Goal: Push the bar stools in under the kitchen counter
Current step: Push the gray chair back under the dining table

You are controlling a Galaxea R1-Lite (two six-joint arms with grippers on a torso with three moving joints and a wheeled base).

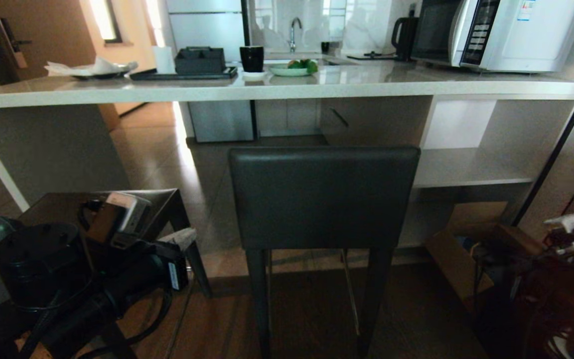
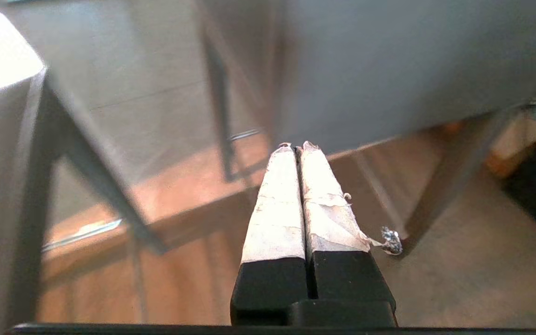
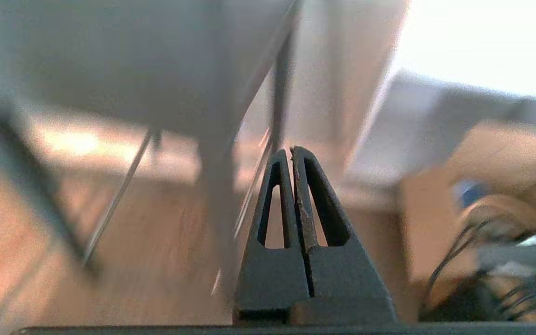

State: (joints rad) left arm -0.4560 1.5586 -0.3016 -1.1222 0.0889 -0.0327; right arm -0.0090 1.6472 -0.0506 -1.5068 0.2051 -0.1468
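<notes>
Across the top of the head view runs one kitchen counter (image 1: 317,85), its pale slab carrying one microwave (image 1: 506,32) at the upper right, one black kettle (image 1: 404,32) beside it, one black cup (image 1: 251,58), one plate of green fruit (image 1: 294,69) and one dark tray (image 1: 182,75) with a box on it. Two bar stools are visible. One (image 1: 324,197) stands at the centre of the frame, backrest toward the camera, its legs on the wooden floor (image 1: 312,319), with a strip of tiled floor showing between it and the counter. The second stool (image 1: 132,199) sits at the lower left, only its glossy seat, one leg and part of its backrest showing behind the left arm.

Two grippers are in play. The left gripper (image 2: 298,148), seen in its wrist view, has both tape-wrapped fingers (image 2: 277,204) pressed together on nothing, pointing toward the lower edge of the centre stool's backrest and apart from it. The right gripper (image 3: 292,151) likewise has its two dark fingers (image 3: 324,204) pressed flat together, empty, aimed at a blurred stool leg. One cardboard box (image 1: 459,259) lies at the lower right under the counter shelves.
</notes>
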